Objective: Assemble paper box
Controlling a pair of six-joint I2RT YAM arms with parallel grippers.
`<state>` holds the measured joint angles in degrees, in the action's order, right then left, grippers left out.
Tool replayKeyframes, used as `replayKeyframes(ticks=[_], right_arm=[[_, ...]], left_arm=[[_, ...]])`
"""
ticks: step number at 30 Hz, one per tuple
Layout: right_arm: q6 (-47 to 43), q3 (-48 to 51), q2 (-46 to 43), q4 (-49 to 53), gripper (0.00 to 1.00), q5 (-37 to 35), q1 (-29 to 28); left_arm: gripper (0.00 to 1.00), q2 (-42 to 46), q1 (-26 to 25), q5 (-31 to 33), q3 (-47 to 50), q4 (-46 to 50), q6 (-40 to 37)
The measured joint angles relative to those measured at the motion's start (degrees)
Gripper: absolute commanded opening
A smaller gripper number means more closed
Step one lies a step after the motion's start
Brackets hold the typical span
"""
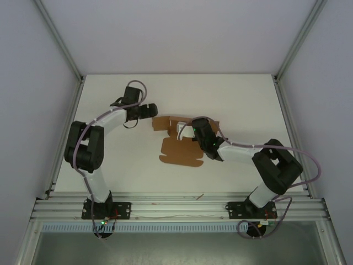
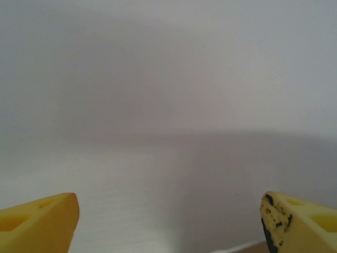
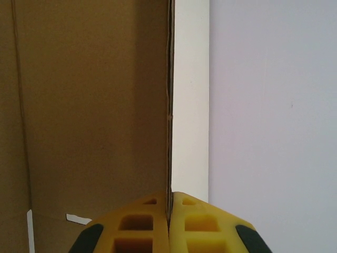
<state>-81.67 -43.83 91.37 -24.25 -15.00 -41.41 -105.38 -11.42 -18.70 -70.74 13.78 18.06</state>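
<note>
The paper box [image 1: 179, 150] is a brown die-cut cardboard sheet lying mid-table with flaps spread out. My right gripper [image 1: 190, 131] is shut on an upright panel of it. In the right wrist view the yellow fingers [image 3: 142, 224] pinch the thin cardboard edge of the paper box [image 3: 95, 105], brown on the left side and white on the right. My left gripper [image 1: 153, 109] hangs just left of the sheet's far-left flap, open. Its yellow fingertips [image 2: 42, 221] stand far apart with nothing between them, and a sliver of cardboard shows at the bottom edge.
White table [image 1: 248, 99] with grey walls on three sides and metal frame posts at the corners. An aluminium rail [image 1: 176, 207] runs along the near edge by the arm bases.
</note>
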Motion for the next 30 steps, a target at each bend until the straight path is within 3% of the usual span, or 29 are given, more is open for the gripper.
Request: replayKeyframes(ticks=[5,8,24,30], right_arm=[[0.9,0.3,0.7,-1.5,0.0,-0.3,0.1],[1.5,0.5,1.2,-2.4,0.0,-0.4,0.1],[0.6,3.5,2.2,-6.1,0.0,-1.0,-0.1],[-2.7,2.4,2.2,-9.2,0.0,-0.6,0.9]], left_arm=[[0.64,0.4,-3.3,-5.0,2.7,-1.1,-1.2],[0.59,1.7,-4.3,-7.3,6.0,-1.9,-1.6],[0.57,8.8,-9.9,-9.3,21.4,-15.9,-6.9],[0.57,10.8,-9.9,-4.0,20.4,-16.2,-7.7]])
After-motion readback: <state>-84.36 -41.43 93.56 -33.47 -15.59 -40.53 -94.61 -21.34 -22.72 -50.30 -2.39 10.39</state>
